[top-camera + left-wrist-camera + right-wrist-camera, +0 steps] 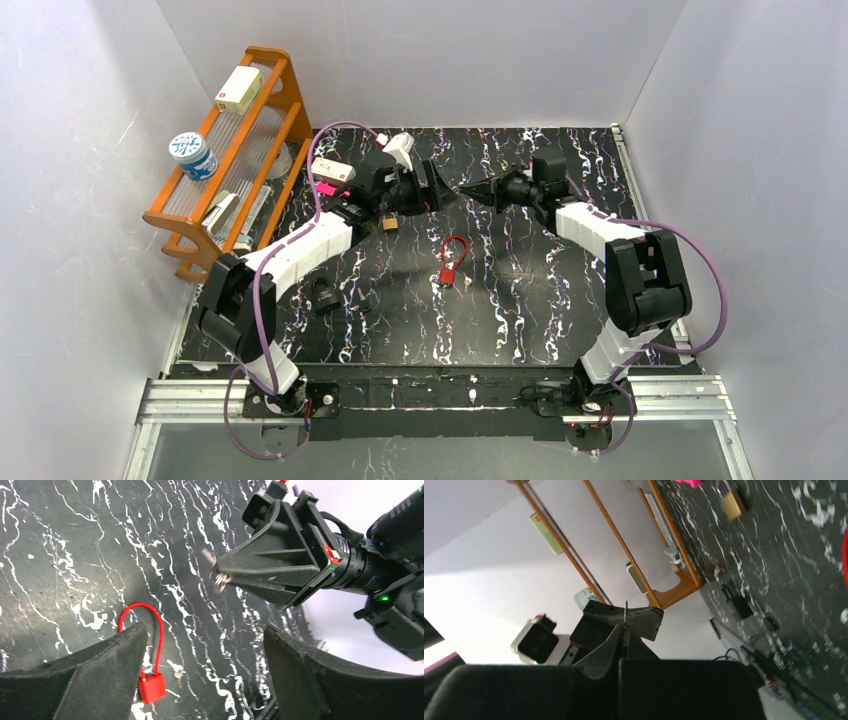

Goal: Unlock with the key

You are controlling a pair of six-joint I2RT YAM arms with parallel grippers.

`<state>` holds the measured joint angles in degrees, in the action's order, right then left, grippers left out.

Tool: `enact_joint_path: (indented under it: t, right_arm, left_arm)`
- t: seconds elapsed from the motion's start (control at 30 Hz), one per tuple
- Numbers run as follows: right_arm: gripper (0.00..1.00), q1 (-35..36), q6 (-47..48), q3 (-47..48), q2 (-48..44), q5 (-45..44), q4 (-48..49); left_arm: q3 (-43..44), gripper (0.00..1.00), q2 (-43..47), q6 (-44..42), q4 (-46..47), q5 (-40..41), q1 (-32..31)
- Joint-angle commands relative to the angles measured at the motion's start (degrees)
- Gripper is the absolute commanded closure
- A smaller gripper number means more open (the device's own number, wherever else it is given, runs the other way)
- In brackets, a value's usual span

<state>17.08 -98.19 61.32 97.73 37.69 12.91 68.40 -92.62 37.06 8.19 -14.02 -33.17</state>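
Left claw [437, 188] hangs spread and empty, raised just behind the red cable lock [453, 262]. To its right, also behind that lock, the right claw [472, 190] is pressed together on the key [207, 556] (ring dangling). The key is held, but inserting and turning it remain; I cannot tell which lock it fits.
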Motion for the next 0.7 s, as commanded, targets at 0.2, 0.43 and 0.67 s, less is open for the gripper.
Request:
enact_joint_path:
  t: [0.2,0.43,0.67]
  right_arm:
    - [0.99,-3.98,26.55,4.80,-5.62,15.63,15.46]
    - [0.99,-3.99,40.26,8.52,-11.10,20.45,9.26]
    - [0.99,-3.97,45.14,9.43,-12.82,25.63,10.37]
  left_arm:
    - [6.89,0.11,1.37,13.98,9.78,-9.75,4.27]
    - [8.71,0.14,-0.61,21.26,20.55,-16.29,5.66]
    - [8.74,0.36,-1.04,22.34,22.65,-24.31,5.57]
